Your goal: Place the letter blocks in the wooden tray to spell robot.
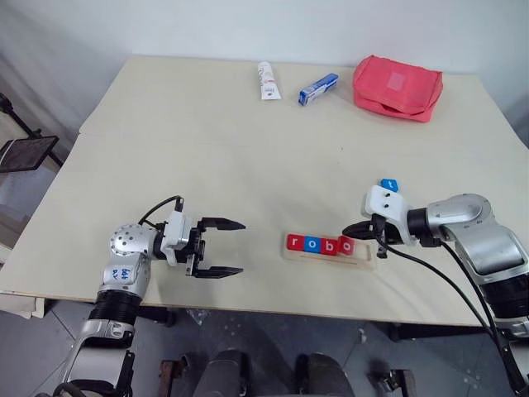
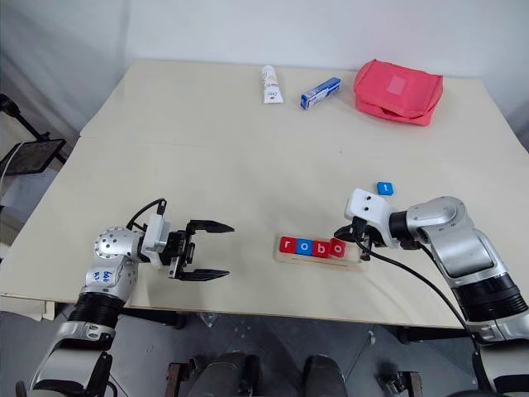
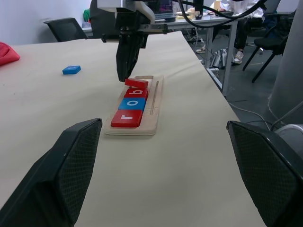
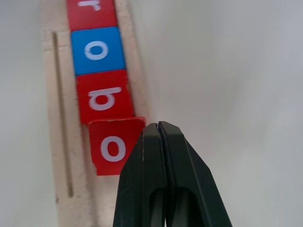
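Right gripper [image 1: 360,228] had its two fingers pressed flat together, holding nothing; in the right wrist view the closed tips sat against the edge of the fourth tile. Left gripper [image 1: 221,246] stood wide open and empty, level, well off to the side of the work, pointing toward the tray.

The wooden tray [image 1: 364,263] lay directly under the right fingertips. Three tiles were seated in it in order: red r [image 4: 91,12], blue o [image 4: 97,50], red b [image 4: 104,97]. The red o tile [image 4: 112,148] lay just beside the tips, skewed and, in the left wrist view, tipped up with one edge riding onto the b. The blue t tile [image 2: 384,188] lay on the table [image 1: 248,149] beyond the right wrist, apart from the tray.

Judged step: nudging the o flat with closed fingers before fetching the t.

Risks noted:
- A push along the row would probably shove b, o and r toward the far end or slide the whole tray, since nothing braced it.
- Pressing down on the raised edge could flip the o out of the groove.
- If the o stayed crooked, the t would likely not seat next to it.
- Reaching back for the t with the wrist low could sweep the tray.
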You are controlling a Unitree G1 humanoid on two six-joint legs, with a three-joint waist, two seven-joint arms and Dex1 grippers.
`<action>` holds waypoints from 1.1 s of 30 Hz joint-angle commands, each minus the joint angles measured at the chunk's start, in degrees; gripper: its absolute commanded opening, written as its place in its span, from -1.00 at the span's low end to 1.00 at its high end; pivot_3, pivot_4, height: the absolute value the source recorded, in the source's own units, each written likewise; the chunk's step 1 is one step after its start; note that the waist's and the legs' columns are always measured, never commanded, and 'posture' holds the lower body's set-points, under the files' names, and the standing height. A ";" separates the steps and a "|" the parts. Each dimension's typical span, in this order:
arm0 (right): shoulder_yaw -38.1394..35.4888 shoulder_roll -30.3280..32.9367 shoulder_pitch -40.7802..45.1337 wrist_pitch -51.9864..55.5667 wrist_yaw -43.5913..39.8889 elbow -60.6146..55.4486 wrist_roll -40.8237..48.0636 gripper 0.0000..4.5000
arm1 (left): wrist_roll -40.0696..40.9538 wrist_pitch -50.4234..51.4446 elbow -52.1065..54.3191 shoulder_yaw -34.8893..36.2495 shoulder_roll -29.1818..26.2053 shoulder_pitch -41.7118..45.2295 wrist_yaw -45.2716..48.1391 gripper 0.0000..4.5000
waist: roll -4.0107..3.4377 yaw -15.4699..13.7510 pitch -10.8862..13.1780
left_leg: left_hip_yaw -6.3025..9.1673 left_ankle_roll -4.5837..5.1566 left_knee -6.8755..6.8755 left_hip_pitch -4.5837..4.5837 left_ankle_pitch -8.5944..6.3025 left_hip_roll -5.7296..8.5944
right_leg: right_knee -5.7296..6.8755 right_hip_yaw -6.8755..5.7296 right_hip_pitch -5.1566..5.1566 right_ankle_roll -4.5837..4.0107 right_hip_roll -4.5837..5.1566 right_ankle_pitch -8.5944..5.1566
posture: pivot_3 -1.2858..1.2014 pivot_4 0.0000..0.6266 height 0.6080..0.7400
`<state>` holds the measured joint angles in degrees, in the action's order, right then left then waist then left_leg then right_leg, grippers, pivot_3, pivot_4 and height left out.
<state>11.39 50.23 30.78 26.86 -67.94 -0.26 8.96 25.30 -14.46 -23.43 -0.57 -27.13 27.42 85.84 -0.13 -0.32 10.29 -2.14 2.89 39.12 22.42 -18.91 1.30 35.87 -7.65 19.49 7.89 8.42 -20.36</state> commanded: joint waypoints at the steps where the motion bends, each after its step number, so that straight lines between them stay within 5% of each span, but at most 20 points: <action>1: -0.60 0.15 -0.59 0.08 -0.21 -2.54 0.29 -0.99 | 0.08 -0.63 1.45 0.42 0.01 -0.35 -0.09 1.00 | 0.00 0.14 0.00 | 0.00 0.00 0.00 0.00 0.00 0.00 | 0.00 0.00 0.00 0.00 0.00 0.00 | 0.03 -0.52 1.00; 19: -9.26 6.43 -8.28 2.30 -0.42 -8.76 4.39 -0.99 | -0.37 -1.63 0.65 0.24 1.21 -0.22 -0.16 1.00 | 0.01 -0.22 0.01 | 0.03 0.00 -0.01 0.00 0.00 0.02 | -0.01 -0.01 -0.02 0.00 0.01 0.00 | 0.03 -0.52 1.00; 28: -28.29 2.26 -16.63 3.52 9.82 -7.26 10.81 -0.99 | -0.45 -1.95 1.80 0.49 2.17 -1.69 -2.18 1.00 | 0.02 -0.69 0.01 | 0.00 0.00 -0.02 -0.01 0.00 0.00 | -0.01 0.00 -0.03 0.00 0.00 0.00 | 0.03 -0.52 1.00; 33: -33.84 -0.81 -19.23 4.63 14.70 -6.56 13.15 -0.29 | -0.53 -1.87 2.00 0.34 2.54 -1.74 -3.08 1.00 | 0.01 -0.99 0.01 | -0.02 0.00 -0.02 -0.01 0.00 0.02 | -0.02 0.02 -0.03 0.01 0.01 0.01 | 0.03 -0.52 1.00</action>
<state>-19.33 49.63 11.86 31.55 -54.68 -6.28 20.88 24.62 -15.74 -23.22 -0.56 -24.89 25.97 83.22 -0.12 -1.31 10.29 -2.17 2.89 39.10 22.41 -18.91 1.32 35.85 -7.63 19.46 7.90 8.44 -20.35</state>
